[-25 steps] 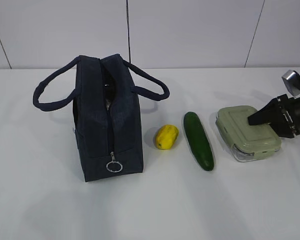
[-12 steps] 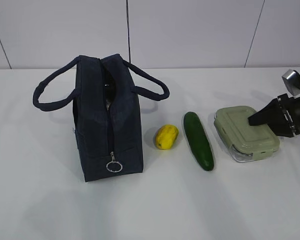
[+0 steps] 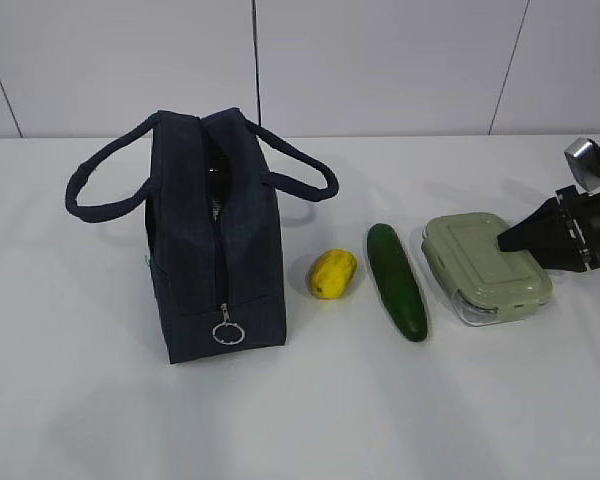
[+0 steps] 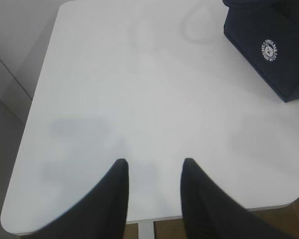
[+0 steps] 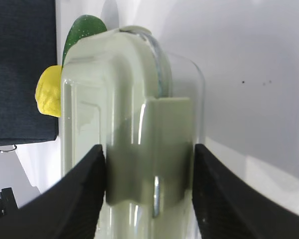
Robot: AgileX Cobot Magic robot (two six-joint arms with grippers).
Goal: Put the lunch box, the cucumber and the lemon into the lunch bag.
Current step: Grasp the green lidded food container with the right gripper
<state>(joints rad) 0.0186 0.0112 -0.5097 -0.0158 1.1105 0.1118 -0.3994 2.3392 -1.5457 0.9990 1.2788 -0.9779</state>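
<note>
Right gripper [image 5: 148, 191] jaws clamp the glossy sage-lidded lunch box [image 3: 486, 265]; left gripper [image 4: 152, 172] jaws narrowly parted, empty.

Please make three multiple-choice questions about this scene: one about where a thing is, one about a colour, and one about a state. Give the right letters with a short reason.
1. What lies between the lemon and the lunch box on the table?
A. the lunch bag
B. the cucumber
C. nothing

2. What colour is the lid of the lunch box?
A. pale green
B. red
C. black

3. How does the right end effector stand?
A. far from everything, over bare table
B. inside the lunch bag
C. with one finger on each side of the lunch box's lid tab

Answers: 1 B, the cucumber lies in that gap in the exterior view. 2 A, both views show a pale sage-green lid. 3 C, the right wrist view shows the dark fingers flanking the lid tab.
</note>
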